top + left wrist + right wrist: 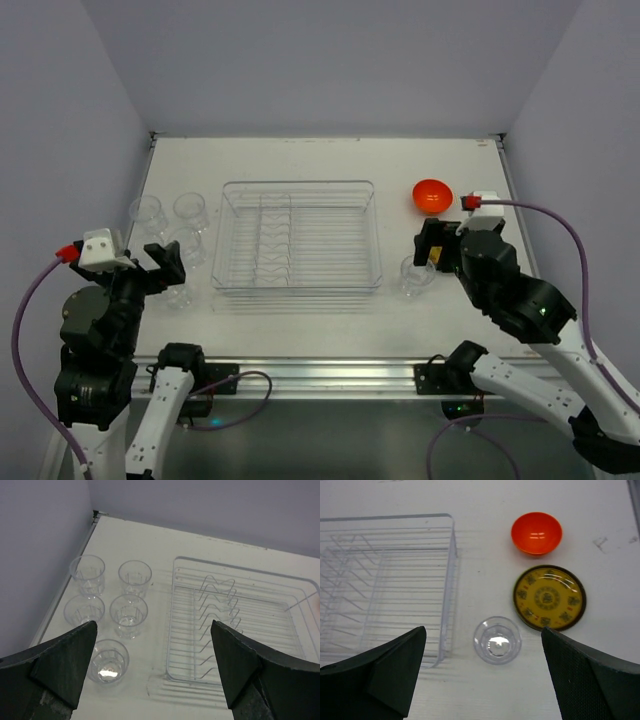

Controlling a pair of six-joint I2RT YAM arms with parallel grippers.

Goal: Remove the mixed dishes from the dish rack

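Note:
The clear dish rack (298, 184) stands mid-table with no dishes in it. Several small clear glass cups (129, 616) stand grouped on the table left of the rack (170, 625). My left gripper (153, 625) hovers open above the nearest of them (108, 660), holding nothing. To the right of the rack (451, 580) stand one glass cup (497, 640), the orange bowl (536, 532) and the yellow plate with a dark pattern (549, 597). My right gripper (483, 630) is open above that cup, empty. In the top view the right arm hides the plate.
The left wall runs close beside the cup group (147, 212). The right arm's cable arcs over the table's right side. The orange bowl (432, 195) sits near the back right, and the lone cup (417, 275) stands near the rack's front right corner.

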